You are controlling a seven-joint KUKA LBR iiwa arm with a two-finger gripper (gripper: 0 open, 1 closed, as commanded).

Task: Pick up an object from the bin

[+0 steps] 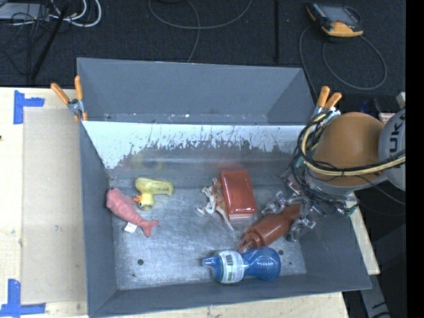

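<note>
A rounded, glossy orange-brown cover [351, 148] caps the wrist. Yellow, black and white cables [310, 152] loop around its left side. The white arm link [397, 138] bears dark lettering. The grey metal gripper [298, 212] looks angular and bracketed.

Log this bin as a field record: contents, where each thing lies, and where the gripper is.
container: grey metal bin with sloped walls
gripper: at the right side of the bin, down at the upper end of the reddish-brown bottle-shaped thing
held: cannot tell
centre: red rectangular block lying against an orange-and-white toy animal
front: blue plastic bottle with a white label, on its side
left: pink soft fish-shaped toy; yellow duck-shaped toy beside it
</note>
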